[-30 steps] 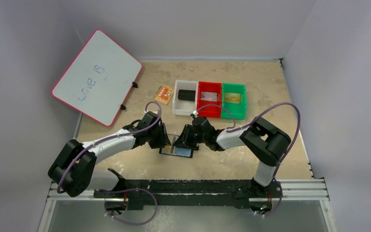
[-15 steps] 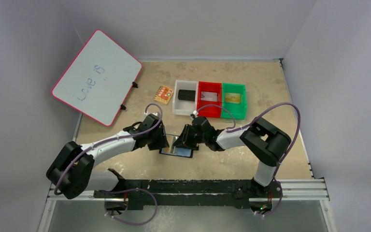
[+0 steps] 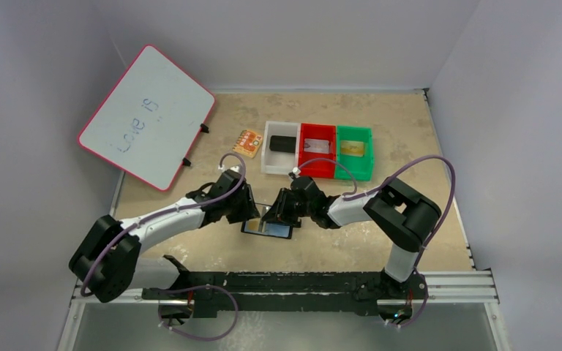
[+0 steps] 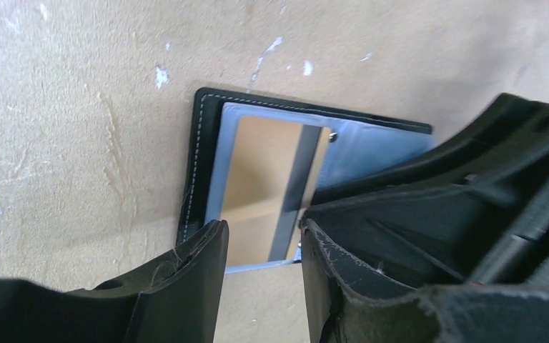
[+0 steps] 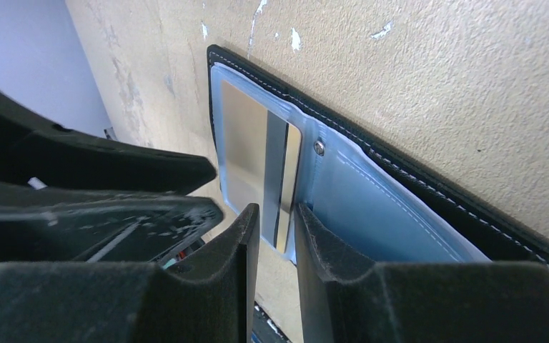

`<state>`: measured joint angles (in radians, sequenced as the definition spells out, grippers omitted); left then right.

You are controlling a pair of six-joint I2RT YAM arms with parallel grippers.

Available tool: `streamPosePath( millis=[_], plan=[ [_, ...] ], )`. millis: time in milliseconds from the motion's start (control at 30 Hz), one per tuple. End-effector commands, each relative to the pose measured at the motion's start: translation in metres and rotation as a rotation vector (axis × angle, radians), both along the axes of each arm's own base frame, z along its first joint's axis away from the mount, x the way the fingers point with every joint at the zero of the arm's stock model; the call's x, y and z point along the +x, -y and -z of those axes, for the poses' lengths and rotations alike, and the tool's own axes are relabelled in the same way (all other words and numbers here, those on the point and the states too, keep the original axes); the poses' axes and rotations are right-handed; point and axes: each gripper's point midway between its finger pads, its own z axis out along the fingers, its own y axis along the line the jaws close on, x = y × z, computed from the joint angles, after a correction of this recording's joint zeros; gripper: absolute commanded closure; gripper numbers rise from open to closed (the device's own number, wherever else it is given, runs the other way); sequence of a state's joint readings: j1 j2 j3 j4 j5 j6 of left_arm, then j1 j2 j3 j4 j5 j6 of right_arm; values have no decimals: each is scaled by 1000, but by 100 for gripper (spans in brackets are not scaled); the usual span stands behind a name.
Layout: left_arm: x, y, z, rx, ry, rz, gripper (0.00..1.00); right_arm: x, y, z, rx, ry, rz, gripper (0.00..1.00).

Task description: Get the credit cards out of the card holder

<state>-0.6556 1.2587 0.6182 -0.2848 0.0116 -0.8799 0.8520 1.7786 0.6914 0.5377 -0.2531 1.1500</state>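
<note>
The black card holder point(image 3: 268, 229) lies open on the table, pale blue inner faces up; it also shows in the left wrist view point(image 4: 201, 136) and the right wrist view point(image 5: 393, 207). A shiny tan-silver credit card point(image 4: 261, 182) with a dark stripe sits in its left pocket point(image 5: 246, 139). My left gripper point(image 4: 263, 239) is open, its fingertips either side of the card's near end. My right gripper point(image 5: 277, 225) is narrowly open just above the card's striped edge. In the top view both grippers, left point(image 3: 252, 213) and right point(image 3: 275, 215), meet over the holder.
A white bin point(image 3: 271, 162) holds a black block, a red bin point(image 3: 317, 170) a silver-grey card, a green bin point(image 3: 354, 172) a gold-tan card. An orange patterned square point(image 3: 248, 142) lies left of them. A whiteboard point(image 3: 146, 117) leans at the far left.
The left arm's forearm shifted slightly left and its gripper resettled by the holder. The right arm and the holder have not moved.
</note>
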Motion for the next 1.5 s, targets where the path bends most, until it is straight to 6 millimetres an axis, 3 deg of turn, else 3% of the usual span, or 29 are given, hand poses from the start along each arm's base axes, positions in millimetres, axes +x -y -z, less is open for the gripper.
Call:
streamPosePath(
  millis=[0, 433, 733, 900, 1000, 1300, 1467],
  plan=[
    [0, 5, 9, 8, -23, 10, 58, 1, 6, -2, -20, 9, 20, 72],
    [-14, -1, 31, 57, -63, 22, 59, 5, -1, -5, 13, 12, 22, 71],
    [-20, 0, 35, 68, -69, 23, 60, 6, 2, -14, 58, 29, 55, 87],
    [-19, 3, 35, 54, -69, 29, 61, 3, -5, -30, 154, 67, 20, 80],
    [-20, 6, 36, 43, -75, 40, 62, 2, -9, -29, 172, 61, 10, 78],
    [-21, 3, 37, 58, -77, 33, 64, 1, -1, -21, 165, 44, 43, 98],
    [-19, -1, 35, 72, -64, 18, 64, 2, 13, -17, 110, 33, 91, 100]
  ],
)
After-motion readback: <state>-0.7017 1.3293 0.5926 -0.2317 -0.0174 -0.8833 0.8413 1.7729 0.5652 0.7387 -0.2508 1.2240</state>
